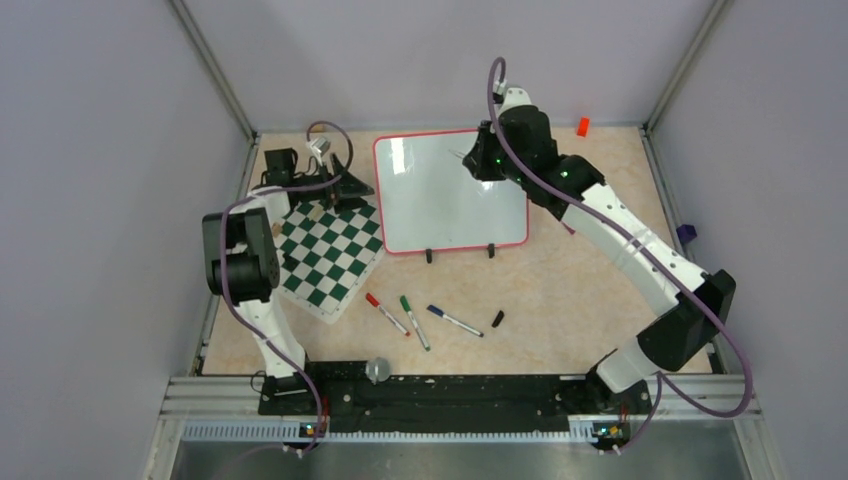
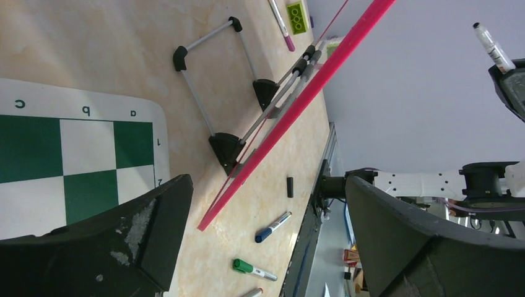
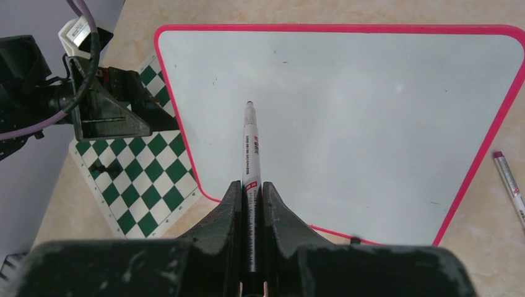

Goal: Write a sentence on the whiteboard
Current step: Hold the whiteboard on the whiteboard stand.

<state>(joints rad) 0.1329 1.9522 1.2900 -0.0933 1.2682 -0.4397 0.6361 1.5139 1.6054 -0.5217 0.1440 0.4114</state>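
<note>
The whiteboard [image 1: 450, 195] with its red frame stands tilted on two black feet at the table's middle back. Its face is blank in the right wrist view [image 3: 371, 124]; no black letters show on it. My right gripper [image 3: 251, 192] is shut on a white marker [image 3: 251, 145], tip pointing at the board's upper middle, well clear of the surface. In the top view this gripper [image 1: 470, 158] hangs over the board's upper right. My left gripper [image 1: 340, 185] is open and empty beside the board's left edge. In the left wrist view [image 2: 266, 185] the red frame [image 2: 297, 105] shows edge-on.
A green-and-white checkered mat [image 1: 325, 255] lies left of the board. Red [image 1: 385, 312], green [image 1: 414, 320] and blue [image 1: 455, 320] markers and a black cap [image 1: 497, 318] lie in front. An orange cap [image 1: 582, 126] sits at the back right. A purple-tipped marker [image 3: 511, 179] lies right of the board.
</note>
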